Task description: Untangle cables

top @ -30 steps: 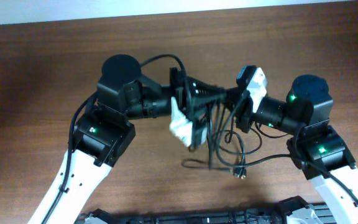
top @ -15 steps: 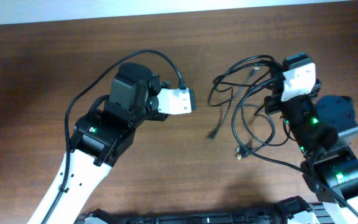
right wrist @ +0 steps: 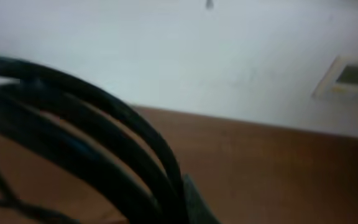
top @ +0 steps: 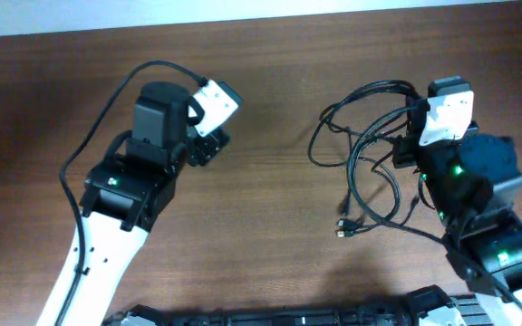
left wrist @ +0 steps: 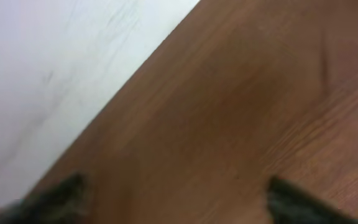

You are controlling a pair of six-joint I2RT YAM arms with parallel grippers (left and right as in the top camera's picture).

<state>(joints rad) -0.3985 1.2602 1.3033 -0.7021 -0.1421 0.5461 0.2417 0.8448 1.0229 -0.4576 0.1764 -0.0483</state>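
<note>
The cables (top: 366, 138) lie in the right half of the overhead view as a loose spray of loops. The upper loops gather toward the right claw (top: 408, 145), and the lower strands trail down the frame to the small plug ends (top: 344, 228), which rest on the surface (top: 270, 208).

In the right wrist view, several black strands (right wrist: 92, 124) cross close in front of the lens and run down to a dark finger at the bottom edge. I judge that this claw is clamped on the bundle, though the fingers themselves barely show. Holding one end high lets the free lengths hang and fan apart, so the crossings open up instead of tightening.

The left claw (top: 208, 149) sits in the upper left of the overhead frame, well apart from the cords. Its wrist view shows two dark fingertips (left wrist: 303, 202) at the bottom corners with only bare wood and pale wall (left wrist: 55, 74) between them — spread and holding nothing (left wrist: 173, 199). Parked there, it keeps clear of the loops.

The knot looks largely loosened, but strands cross near the middle of the bunch. A sensible next move would be for the empty claw to take one plug end and draw it out sideways — slowly, since a hard pull could cinch the remaining crossings.
</note>
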